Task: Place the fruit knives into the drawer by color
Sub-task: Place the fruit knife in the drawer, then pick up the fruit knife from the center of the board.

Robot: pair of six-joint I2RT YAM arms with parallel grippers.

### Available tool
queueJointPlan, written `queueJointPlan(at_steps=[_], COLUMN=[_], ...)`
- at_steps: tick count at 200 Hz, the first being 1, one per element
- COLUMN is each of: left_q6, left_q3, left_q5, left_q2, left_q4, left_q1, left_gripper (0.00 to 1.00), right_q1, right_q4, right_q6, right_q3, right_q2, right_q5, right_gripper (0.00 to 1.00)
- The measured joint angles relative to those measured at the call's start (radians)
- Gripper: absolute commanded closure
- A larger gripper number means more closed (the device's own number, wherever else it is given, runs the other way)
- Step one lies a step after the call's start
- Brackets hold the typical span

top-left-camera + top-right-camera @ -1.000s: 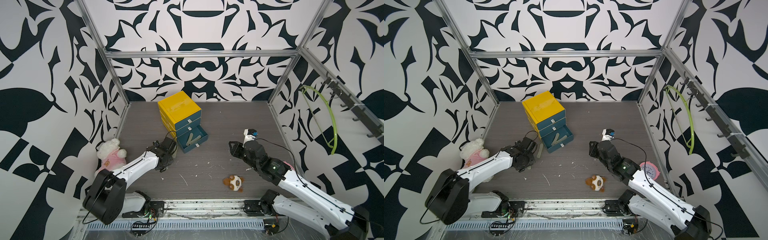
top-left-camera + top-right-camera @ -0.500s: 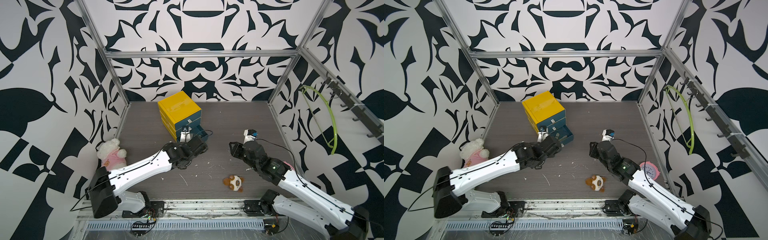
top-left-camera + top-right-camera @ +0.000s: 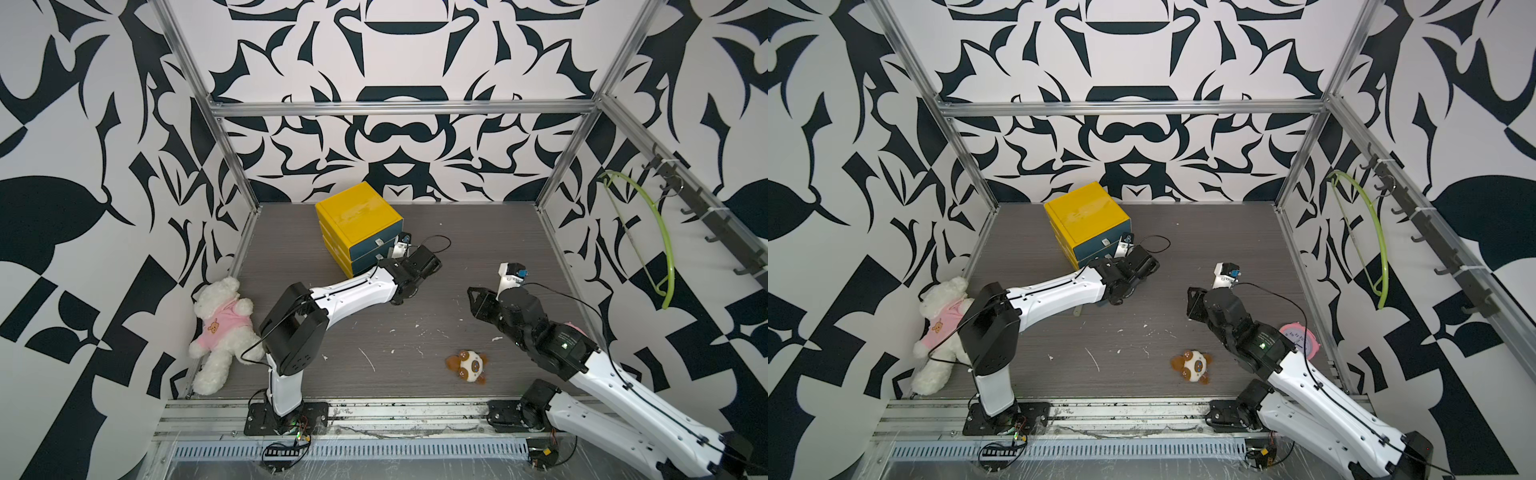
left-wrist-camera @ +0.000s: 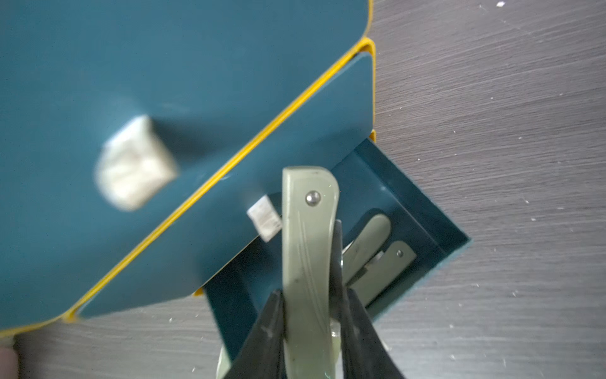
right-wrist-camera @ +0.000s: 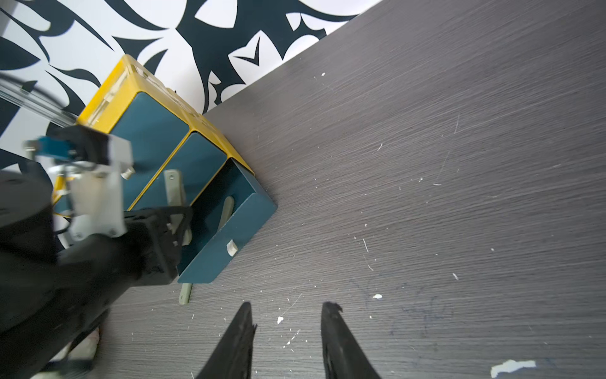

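The yellow cabinet (image 3: 358,216) (image 3: 1086,217) stands near the back wall, its top two teal drawers pushed in. Its bottom drawer (image 4: 426,229) (image 5: 229,242) is pulled out and holds two olive green fruit knives (image 4: 372,241). My left gripper (image 4: 310,279) is shut on another olive green fruit knife (image 4: 310,236) (image 5: 173,188), which it holds over that drawer. In both top views the left wrist (image 3: 417,268) hides the open drawer. One more olive knife (image 5: 185,293) lies on the table beside the drawer. My right gripper (image 5: 288,315) (image 3: 473,297) hovers open and empty over bare table.
A white teddy in a pink shirt (image 3: 220,320) leans in the front left corner. A small brown-and-white plush (image 3: 467,365) lies front centre. A pink clock (image 3: 1300,338) sits behind the right arm. A green hanger (image 3: 648,232) hangs on the right wall.
My left arm has swung right and back from the cabinet's left side to over the pulled-out bottom drawer, carrying the olive knife. The right arm has shifted slightly right.
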Motion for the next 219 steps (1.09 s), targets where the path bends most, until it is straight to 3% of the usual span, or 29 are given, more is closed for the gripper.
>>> queueJointPlan(at_steps=[29, 79, 106, 132, 170, 199, 219], left_q6=[-0.002, -0.021, -0.034, -0.051, -0.074, -0.077, -0.077], left_q3=[0.003, 0.023, 0.021, -0.007, -0.070, -0.192, -0.288], left_q5=[0.026, 0.064, 0.098, 0.156, 0.259, 0.340, 0.398], left_q2=[0.032, 0.047, 0.036, -0.040, -0.266, -0.463, -0.558], left_q4=[0.004, 0.013, 0.020, 0.032, 0.046, 0.047, 0.026], left_q1=[0.019, 0.035, 0.036, 0.036, 0.036, 0.047, 0.105], left_gripper=[0.71, 0.37, 0.25, 0.21, 0.18, 0.18, 0.21], right_q1=[0.000, 0.000, 0.000, 0.000, 0.000, -0.001, -0.003], right_q4=[-0.017, -0.029, -0.029, -0.028, -0.012, 0.026, 0.060], right_q6=[0.002, 0.005, 0.005, 0.002, -0.025, -0.097, -0.168], right_q3=[-0.002, -0.009, -0.009, -0.009, -0.008, 0.025, 0.080], right_q2=[-0.024, -0.030, -0.029, -0.022, 0.026, 0.126, 0.232], right_q5=[0.002, 0.003, 0.003, 0.001, -0.035, -0.172, -0.313], right_gripper=[0.63, 0.55, 0.54, 0.52, 0.50, 0.48, 0.49])
